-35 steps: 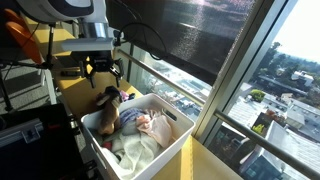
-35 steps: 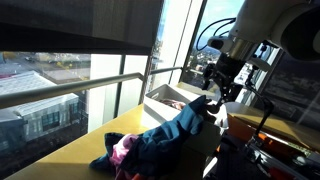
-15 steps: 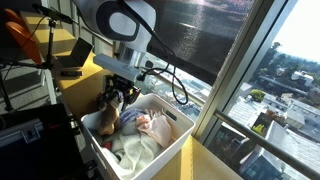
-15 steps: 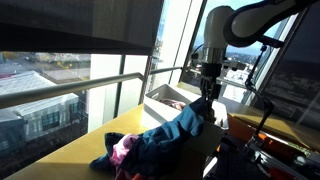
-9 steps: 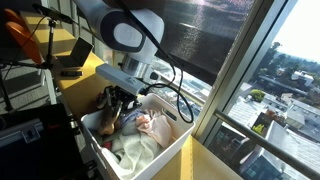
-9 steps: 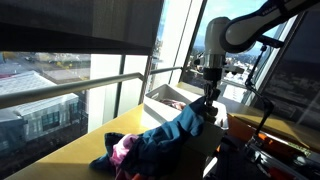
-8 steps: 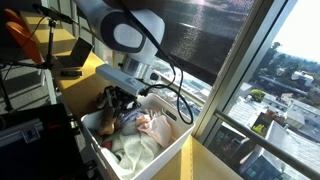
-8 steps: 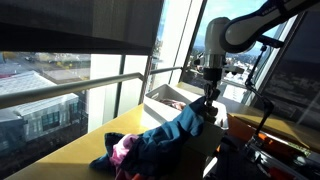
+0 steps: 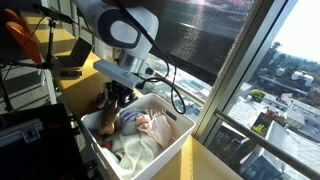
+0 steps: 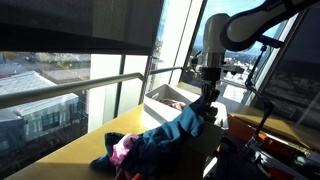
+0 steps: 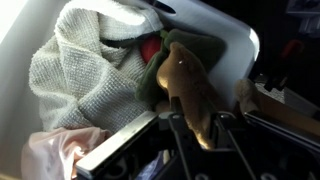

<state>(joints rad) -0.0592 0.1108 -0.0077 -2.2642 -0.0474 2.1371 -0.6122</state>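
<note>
Wrist view: gripper is partly open at brown soft toy, lower centre | grey knit cloth is seen upper left, contained in white bin

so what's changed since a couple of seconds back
The arm swung in and came down to the corner of the white bin. Its fingers went from wide open to partly open at the brown soft toy there. The white knit, the pink garment and the bin itself stayed where they were.
</note>
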